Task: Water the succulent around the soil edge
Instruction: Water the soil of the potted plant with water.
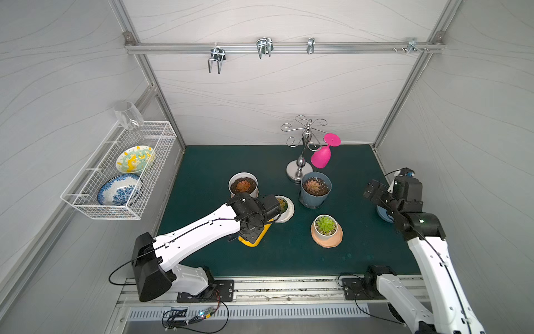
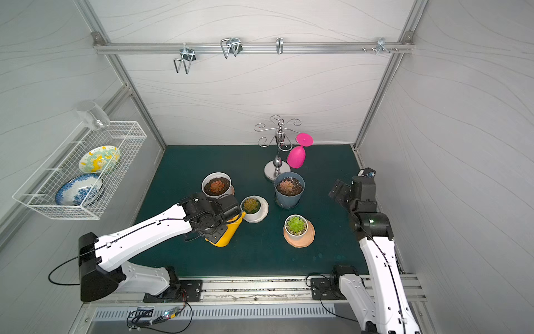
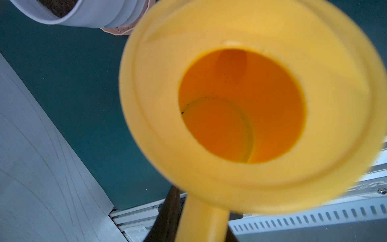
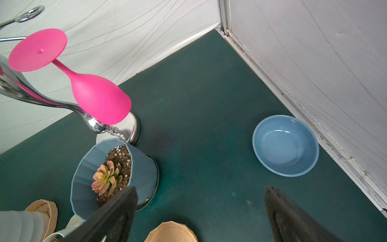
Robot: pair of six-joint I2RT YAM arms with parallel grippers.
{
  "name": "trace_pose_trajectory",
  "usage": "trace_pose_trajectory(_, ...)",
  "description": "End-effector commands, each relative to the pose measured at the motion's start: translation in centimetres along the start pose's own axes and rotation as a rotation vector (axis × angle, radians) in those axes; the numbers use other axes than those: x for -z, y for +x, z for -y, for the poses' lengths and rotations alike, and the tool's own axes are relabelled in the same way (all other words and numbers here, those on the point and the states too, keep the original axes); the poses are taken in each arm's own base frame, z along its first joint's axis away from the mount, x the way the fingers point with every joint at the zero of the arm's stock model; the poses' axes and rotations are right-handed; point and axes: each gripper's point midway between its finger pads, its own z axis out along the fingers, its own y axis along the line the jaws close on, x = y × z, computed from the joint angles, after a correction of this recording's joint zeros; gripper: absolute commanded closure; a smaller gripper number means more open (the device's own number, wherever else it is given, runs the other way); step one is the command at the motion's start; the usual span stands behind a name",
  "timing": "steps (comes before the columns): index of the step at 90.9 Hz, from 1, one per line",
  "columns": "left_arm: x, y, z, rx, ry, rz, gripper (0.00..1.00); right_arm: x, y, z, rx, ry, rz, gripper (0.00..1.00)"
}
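holding the can by the middle pot

top views: my left gripper (image 1: pixel 250 232) is clamped on the tilted yellow watering can (image 1: pixel 251 243), its spout by the succulent (image 2: pixel 250 204) mid-table. left wrist: the can's handle sits between my fingers (image 3: pixel 167 213). right wrist: my right gripper (image 4: pixel 205 218) gapes empty near the table's right edge.

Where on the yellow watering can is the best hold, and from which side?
The handle, approached from the side opposite the spout, as the left gripper holds it. It is a narrow strap that closing jaws can pinch; the body of the yellow watering can looks too wide and round.
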Motion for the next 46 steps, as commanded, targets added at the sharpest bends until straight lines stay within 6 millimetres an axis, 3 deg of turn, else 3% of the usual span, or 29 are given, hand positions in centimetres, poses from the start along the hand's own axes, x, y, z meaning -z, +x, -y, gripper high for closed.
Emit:
trace_pose_trajectory(1, 1.0, -1.2, 0.6, -0.02, 0.016, 0.04, 1.0, 0.2, -0.3, 0.0, 0.001, -0.003, 0.012, 0.01)
trace_pose_trajectory(29, 2.0, -3.1, 1.8, -0.058, 0.026, 0.084, 1.0, 0.1, -0.3, 0.0, -0.001, -0.004, 0.012, 0.01)
trace_pose_trajectory(46, 4.1, -5.3, 1.9, -0.081, 0.037, 0.149, 1.0, 0.1, -0.4, 0.0, -0.004, -0.007, 0.014, 0.01)
